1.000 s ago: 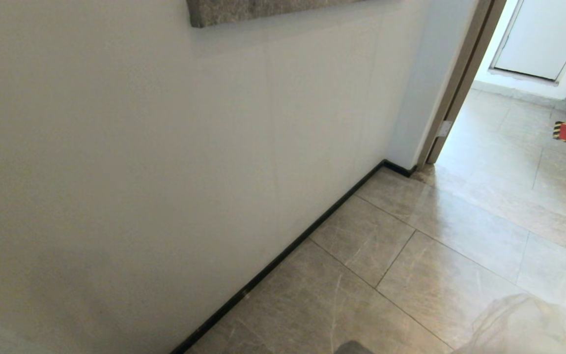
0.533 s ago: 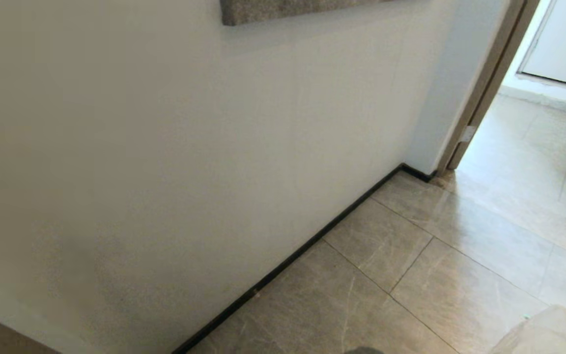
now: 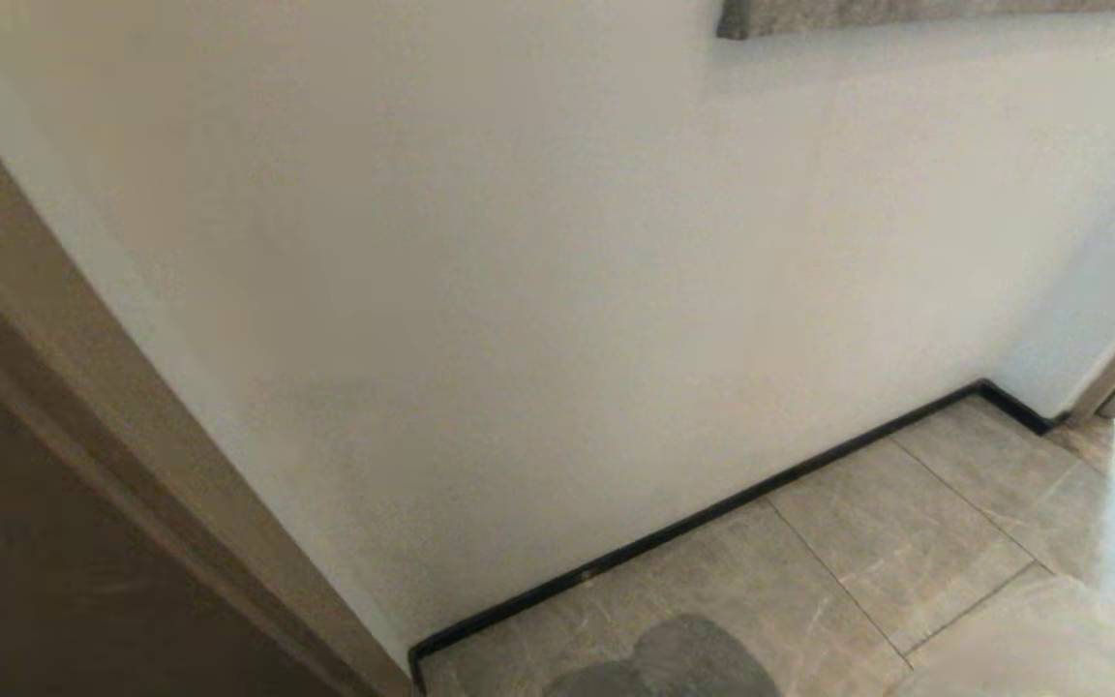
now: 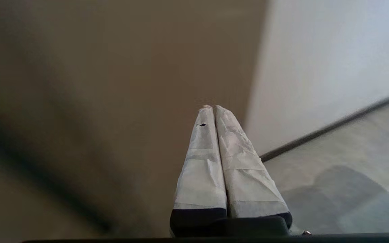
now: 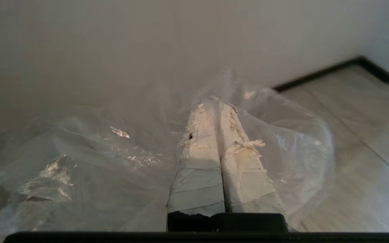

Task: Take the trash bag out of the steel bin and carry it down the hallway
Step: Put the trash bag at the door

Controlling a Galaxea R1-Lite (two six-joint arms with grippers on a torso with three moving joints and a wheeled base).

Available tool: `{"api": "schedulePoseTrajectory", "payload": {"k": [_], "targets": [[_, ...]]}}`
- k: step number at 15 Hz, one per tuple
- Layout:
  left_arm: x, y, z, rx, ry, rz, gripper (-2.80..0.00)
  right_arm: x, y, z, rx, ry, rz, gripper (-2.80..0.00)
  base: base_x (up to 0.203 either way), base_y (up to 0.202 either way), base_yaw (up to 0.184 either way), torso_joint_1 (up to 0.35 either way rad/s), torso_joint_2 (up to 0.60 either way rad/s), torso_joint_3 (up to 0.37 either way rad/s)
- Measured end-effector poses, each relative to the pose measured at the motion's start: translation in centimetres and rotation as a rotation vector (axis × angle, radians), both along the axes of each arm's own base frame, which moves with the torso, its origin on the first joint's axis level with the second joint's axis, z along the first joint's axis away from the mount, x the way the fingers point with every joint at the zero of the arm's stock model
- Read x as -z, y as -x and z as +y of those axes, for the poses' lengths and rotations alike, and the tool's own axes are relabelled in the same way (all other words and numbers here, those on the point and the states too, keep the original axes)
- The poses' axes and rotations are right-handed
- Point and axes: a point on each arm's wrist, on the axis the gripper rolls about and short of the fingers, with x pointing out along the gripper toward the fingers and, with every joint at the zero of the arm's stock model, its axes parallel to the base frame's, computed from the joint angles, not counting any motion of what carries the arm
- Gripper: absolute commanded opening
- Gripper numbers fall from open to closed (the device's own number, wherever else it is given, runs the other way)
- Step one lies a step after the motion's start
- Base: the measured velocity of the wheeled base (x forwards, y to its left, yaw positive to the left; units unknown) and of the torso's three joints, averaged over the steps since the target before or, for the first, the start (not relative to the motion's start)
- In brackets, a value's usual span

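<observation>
My right pincer (image 5: pixel 218 107) is clamped on the trash bag (image 5: pixel 79 158) above the hallway (image 3: pixel 867 552) tiles; my left pincer (image 4: pixel 213 108) is closed, empty.

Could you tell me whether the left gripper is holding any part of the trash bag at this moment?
No, the left gripper has its taped fingers pressed together on nothing, while the trash bag is clamped in the right gripper.

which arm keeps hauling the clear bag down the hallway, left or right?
Right. The right gripper is shut on the thin clear crinkly plastic trash bag, which drapes around its fingers above the grey-beige tiled hallway floor. The left gripper is shut on nothing, so a handover would gain little.
</observation>
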Motion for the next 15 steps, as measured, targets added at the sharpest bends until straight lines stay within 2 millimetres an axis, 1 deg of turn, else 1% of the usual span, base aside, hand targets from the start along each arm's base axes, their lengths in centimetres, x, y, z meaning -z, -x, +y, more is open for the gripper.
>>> {"api": "schedulePoseTrajectory", "payload": {"k": [5, 7, 15], "targets": [[0.00, 0.00, 0.00, 0.000, -0.001, 0.000, -2.80, 0.00, 0.00, 0.00, -0.001, 0.000, 0.000, -2.80, 0.001, -0.008, 0.171, 0.003, 0.00, 0.005], [0.00, 0.00, 0.00, 0.000, -0.001, 0.000, -2.80, 0.01, 0.00, 0.00, 0.000, 0.001, 0.001, -2.80, 0.002, -0.008, 0.122, 0.001, 0.00, 0.001], [-0.01, 0.00, 0.00, 0.000, -0.002, 0.000, -2.80, 0.01, 0.00, 0.00, 0.000, 0.000, 0.001, -2.80, 0.000, 0.000, 0.007, 0.000, 0.00, 0.000]]}}
